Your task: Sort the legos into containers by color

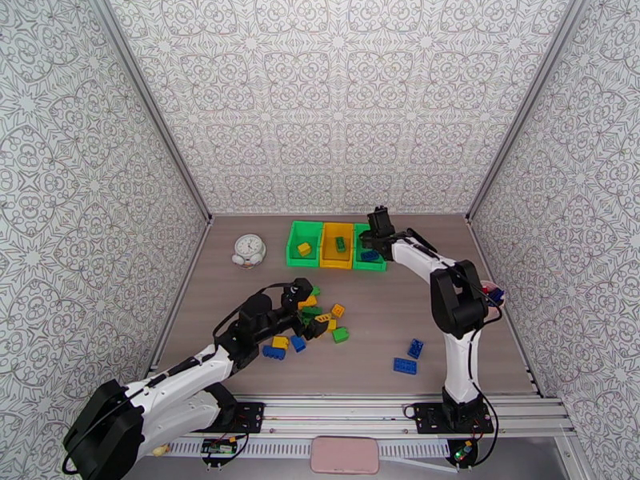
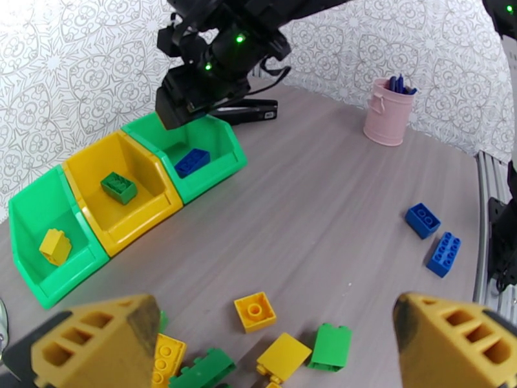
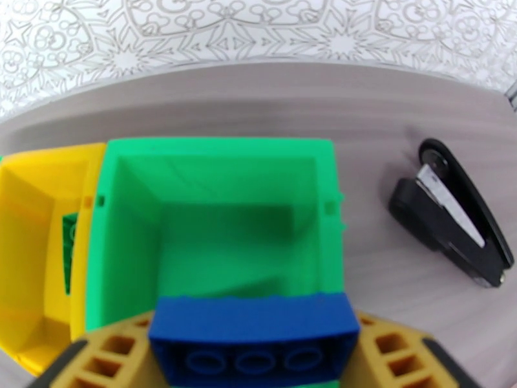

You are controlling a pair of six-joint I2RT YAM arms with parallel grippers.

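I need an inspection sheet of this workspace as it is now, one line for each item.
Surface: grey wood-look table.
Job's things: left green bin holds a yellow brick, yellow bin a green brick; pile of loose bricks; two blue bricks apart, at the right.
Clutter: small white clock, pink cup, black stapler.
Grippers: left gripper open over the pile; right gripper shut on a blue brick above the right green bin.
Cables: black cables along left arm and right arm.
Surroundings: patterned walls, metal rail at the near edge.

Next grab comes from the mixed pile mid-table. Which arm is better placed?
Left. The left pincer hangs open just above the pile; the right pincer is at the green bin, shut on a blue brick.
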